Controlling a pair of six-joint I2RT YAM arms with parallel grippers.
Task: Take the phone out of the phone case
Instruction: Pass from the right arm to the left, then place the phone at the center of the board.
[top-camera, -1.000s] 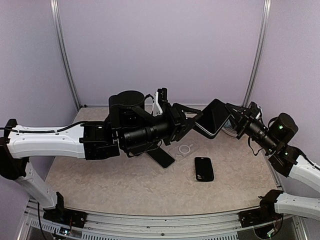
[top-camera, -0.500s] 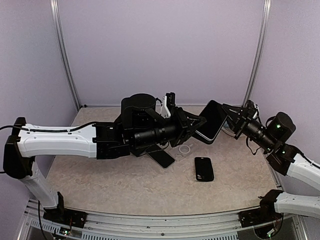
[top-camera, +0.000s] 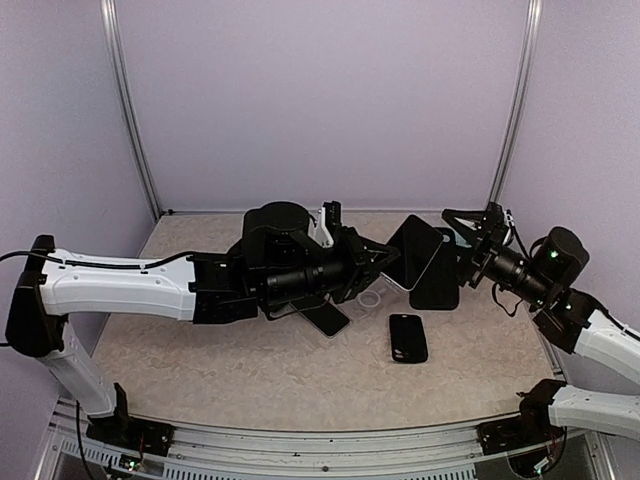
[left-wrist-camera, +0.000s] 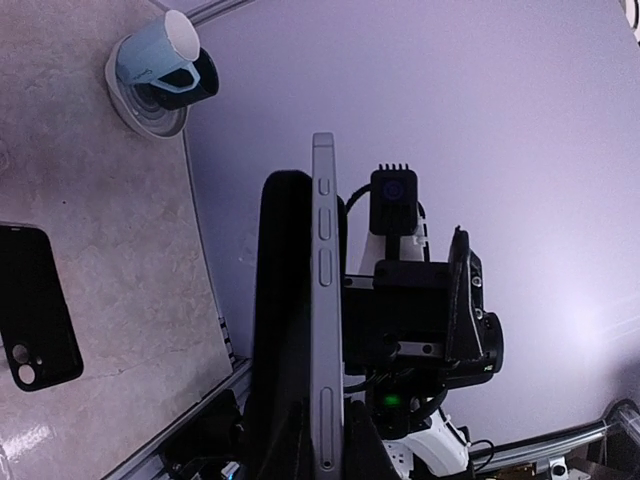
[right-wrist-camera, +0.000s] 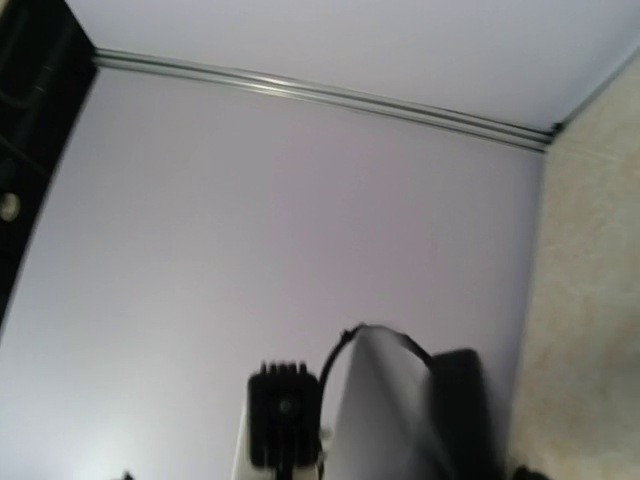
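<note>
Two end effectors (top-camera: 393, 258) (top-camera: 462, 245), one phone (left-wrist-camera: 165, 70)

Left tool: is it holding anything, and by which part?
Yes: the left tool is shut on the dark, silver-edged slab phone, pinching the end nearest its wrist. The open right tool holds nothing.

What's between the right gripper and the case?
Nothing visible. The right gripper looks open and sits right beside the case. The case hangs against the phone, which the left gripper holds above the table.
</note>
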